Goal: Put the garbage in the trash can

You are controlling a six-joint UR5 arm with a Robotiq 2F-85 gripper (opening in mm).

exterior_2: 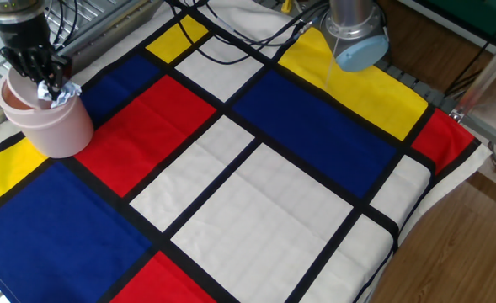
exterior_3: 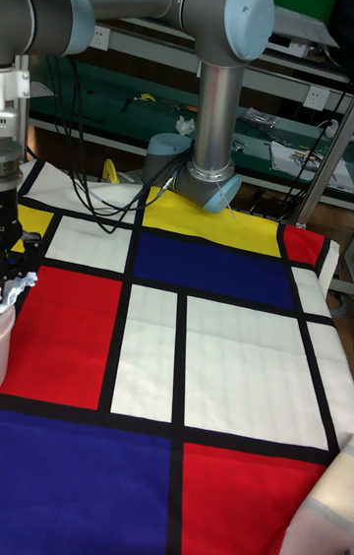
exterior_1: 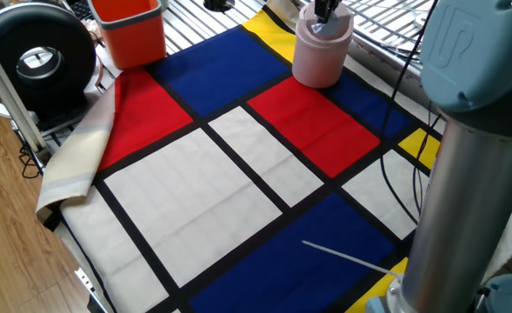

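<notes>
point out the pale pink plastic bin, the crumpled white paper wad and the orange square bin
pale pink plastic bin (exterior_2: 50,126), the other fixed view, side wall
crumpled white paper wad (exterior_2: 63,94), the other fixed view, its middle
orange square bin (exterior_1: 134,36), one fixed view, front wall

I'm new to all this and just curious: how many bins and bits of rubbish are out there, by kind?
Pale pink cylindrical plastic trash can: 1
Orange square-sided plastic bin: 1
Crumpled white-grey paper garbage, at the pink can's rim: 1
Total: 3
</notes>
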